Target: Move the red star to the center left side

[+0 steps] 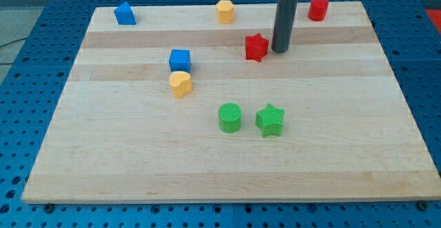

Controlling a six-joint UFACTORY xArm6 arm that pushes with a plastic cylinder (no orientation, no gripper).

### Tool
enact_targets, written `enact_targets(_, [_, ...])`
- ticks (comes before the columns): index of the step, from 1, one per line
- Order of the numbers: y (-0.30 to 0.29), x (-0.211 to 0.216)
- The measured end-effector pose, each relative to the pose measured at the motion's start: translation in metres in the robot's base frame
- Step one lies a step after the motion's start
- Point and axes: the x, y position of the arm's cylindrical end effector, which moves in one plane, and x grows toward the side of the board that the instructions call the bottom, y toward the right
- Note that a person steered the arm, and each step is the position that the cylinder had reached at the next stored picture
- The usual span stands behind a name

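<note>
The red star (pixel 256 47) lies on the wooden board (pixel 138 159), right of centre in the upper part of the view. My tip (pixel 280 50) stands just to the star's right, a small gap from it or barely touching. The dark rod rises from there to the view's top. The board's centre left side lies far to the left of the star, past the blue cube (pixel 180 60) and the yellow block (pixel 180 83).
A blue block (pixel 125 13) sits at the top left, a yellow hexagon (pixel 224 11) at the top centre, a red cylinder (pixel 318 9) at the top right. A green cylinder (pixel 229 117) and a green star (pixel 270 120) lie below the centre.
</note>
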Motion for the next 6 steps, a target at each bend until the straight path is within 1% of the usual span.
enact_targets(1, [-0.087, 0.0])
enact_targets(2, [-0.088, 0.012])
enact_targets(3, [-0.104, 0.039])
enact_targets(4, [-0.132, 0.057])
enact_targets(5, [-0.079, 0.054])
enact_targets(6, [-0.076, 0.081])
